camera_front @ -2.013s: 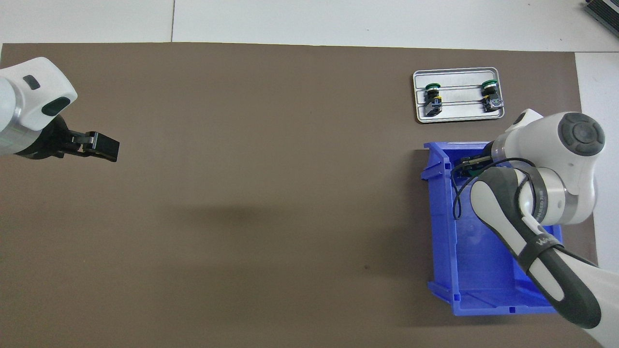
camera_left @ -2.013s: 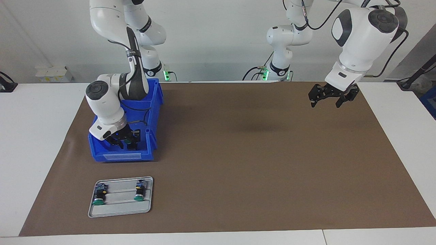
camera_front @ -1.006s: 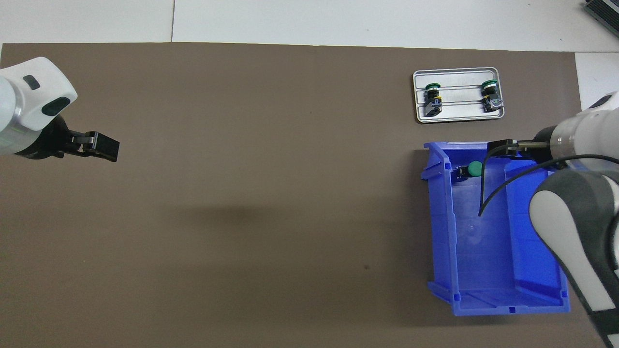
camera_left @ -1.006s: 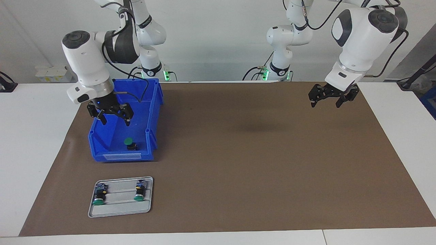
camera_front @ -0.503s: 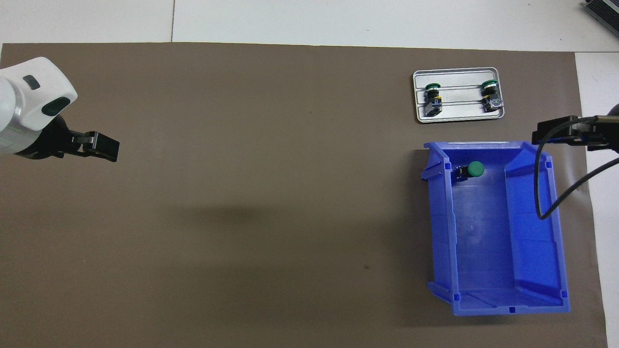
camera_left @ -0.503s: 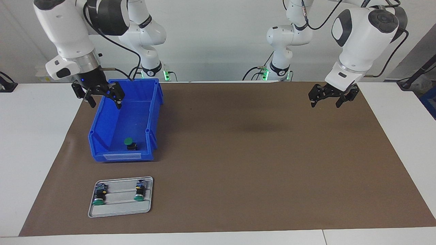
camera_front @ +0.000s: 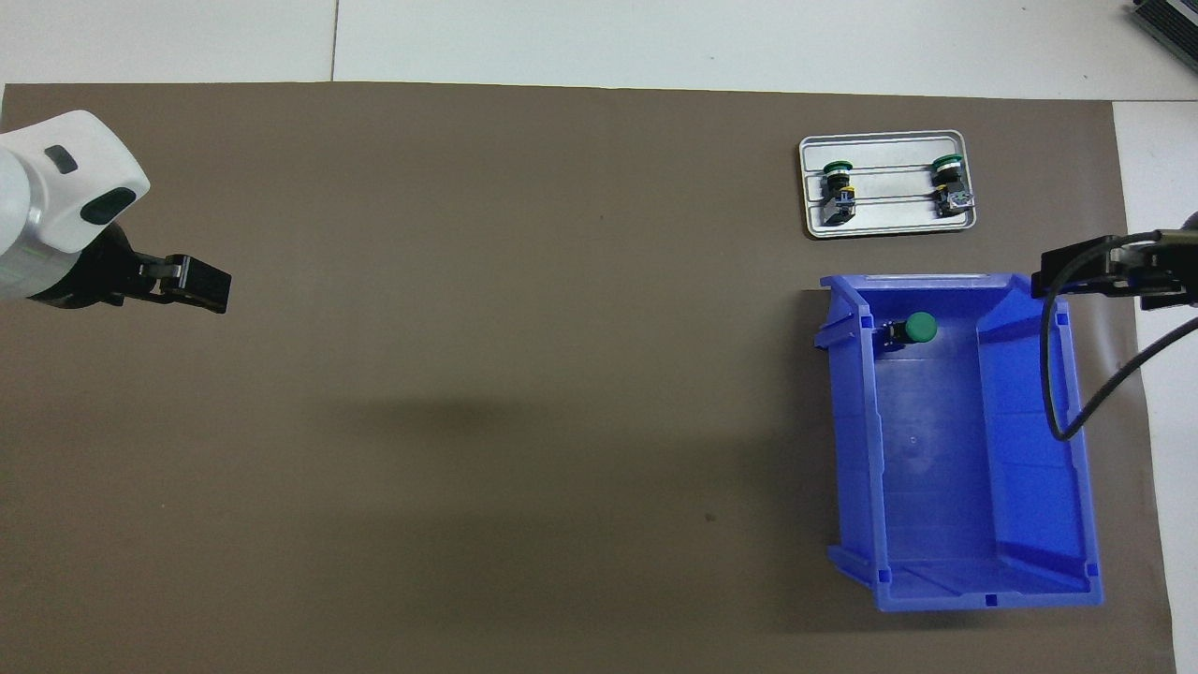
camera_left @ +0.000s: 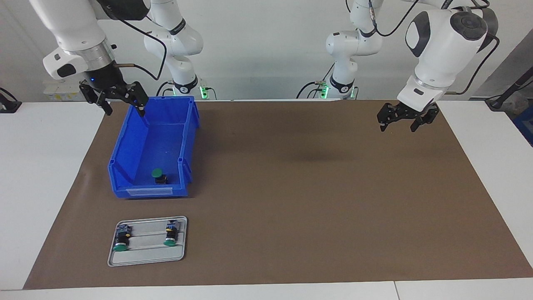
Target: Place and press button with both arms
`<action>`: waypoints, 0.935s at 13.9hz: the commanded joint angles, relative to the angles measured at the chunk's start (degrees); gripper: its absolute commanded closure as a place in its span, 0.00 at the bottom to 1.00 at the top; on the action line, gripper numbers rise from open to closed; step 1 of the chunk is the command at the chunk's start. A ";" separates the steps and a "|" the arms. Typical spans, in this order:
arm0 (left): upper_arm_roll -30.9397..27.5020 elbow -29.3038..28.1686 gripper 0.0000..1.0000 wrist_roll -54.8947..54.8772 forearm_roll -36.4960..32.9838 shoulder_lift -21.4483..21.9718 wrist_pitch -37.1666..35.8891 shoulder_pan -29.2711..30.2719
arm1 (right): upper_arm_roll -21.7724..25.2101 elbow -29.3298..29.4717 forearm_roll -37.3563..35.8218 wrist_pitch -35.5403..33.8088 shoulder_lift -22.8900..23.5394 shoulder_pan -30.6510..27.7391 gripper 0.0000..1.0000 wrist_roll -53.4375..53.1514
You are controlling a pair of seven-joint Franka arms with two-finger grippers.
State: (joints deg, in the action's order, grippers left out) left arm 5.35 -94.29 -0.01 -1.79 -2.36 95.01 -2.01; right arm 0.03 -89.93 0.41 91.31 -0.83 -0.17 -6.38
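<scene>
Robots at rest over a brown mat (camera_left: 316, 200) covering the tabletop (camera_left: 41, 166): the button (camera_left: 157, 174), green cap up, stands inside the blue bin (camera_left: 188, 137), at the end of the bin farthest from the robots and close to the wall that faces the middle of the mat. The right end effector (camera_left: 120, 102) hangs in the air over the bin's end farthest from the robots, at the right arm's end of the tabletop, its fingers spread wide with nothing between them. The left end effector (camera_left: 402, 121) hovers above bare mat at the left arm's end, well apart from the bin, likewise spread and holding nothing. Two more buttons (camera_left: 121, 241) (camera_left: 170, 235) lie on their sides in a grey metal tray (camera_left: 145, 258), which sits on the mat just farther from the robots than the bin.
</scene>
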 commanded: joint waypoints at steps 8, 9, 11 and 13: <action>0.45 -2.13 0.00 0.36 0.56 1.66 1.50 0.69 | -0.38 -2.44 -0.32 0.10 -1.37 0.08 0.01 -0.30; 0.45 -2.13 0.00 0.36 0.56 1.66 1.50 0.69 | -0.38 -2.44 -0.32 0.10 -1.37 0.08 0.01 -0.30; 0.45 -2.13 0.00 0.36 0.56 1.66 1.41 0.69 | -0.38 -2.44 -0.32 0.01 -1.37 0.08 0.01 -0.21; 0.45 -2.13 0.00 0.36 0.56 1.66 1.41 0.69 | -0.38 -2.44 -0.32 0.10 -1.37 0.08 0.01 -0.30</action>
State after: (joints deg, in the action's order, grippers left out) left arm 5.35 -94.29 -0.01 -1.79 -2.36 95.02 -2.01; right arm -0.14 -90.95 0.37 91.31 -0.95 -0.07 -6.38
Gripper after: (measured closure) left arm 0.000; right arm 0.004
